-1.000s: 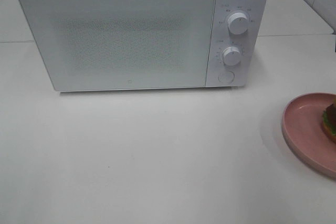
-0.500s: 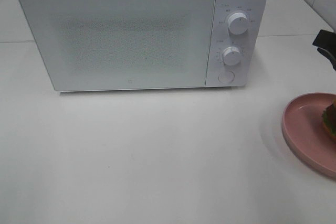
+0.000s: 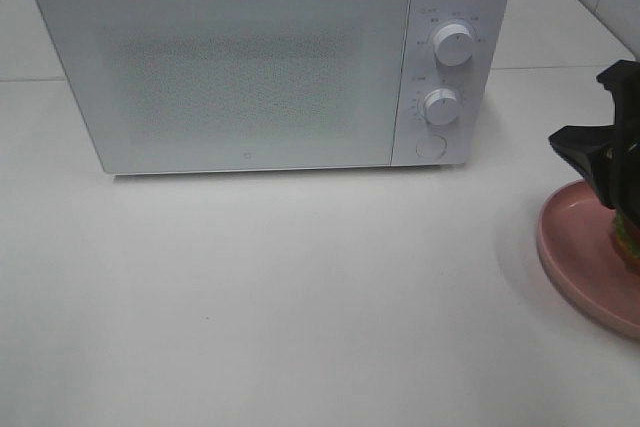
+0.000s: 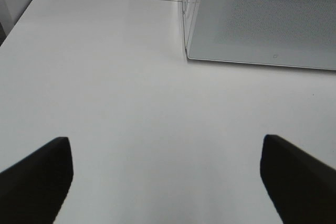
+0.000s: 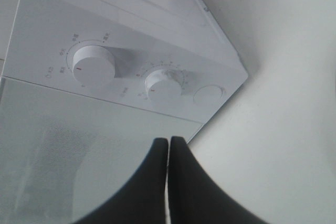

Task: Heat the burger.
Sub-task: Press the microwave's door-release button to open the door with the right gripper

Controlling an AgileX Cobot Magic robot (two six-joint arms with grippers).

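The left gripper [image 4: 164, 145] hangs wide open over the surface [image 3: 250, 297], left of the shut microwave [image 3: 250, 67]. Opening the door probably comes first, via the round button [image 3: 430, 146]. The right gripper [image 5: 168, 141], pinched closed, should press it squarely, and there is ample room in front. The burger [image 3: 628, 237] sits on the pink plate [image 3: 575, 247] at far right, under that arm.

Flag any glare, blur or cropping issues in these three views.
Exterior high: even, soft light, no hard glare; the burger is cut by the frame edge and partly hidden behind the right gripper. Left wrist: the open left gripper shows only as dark corners over washed-out white table. Right wrist: the shut gripper is black and soft, the microwave dials sharp.
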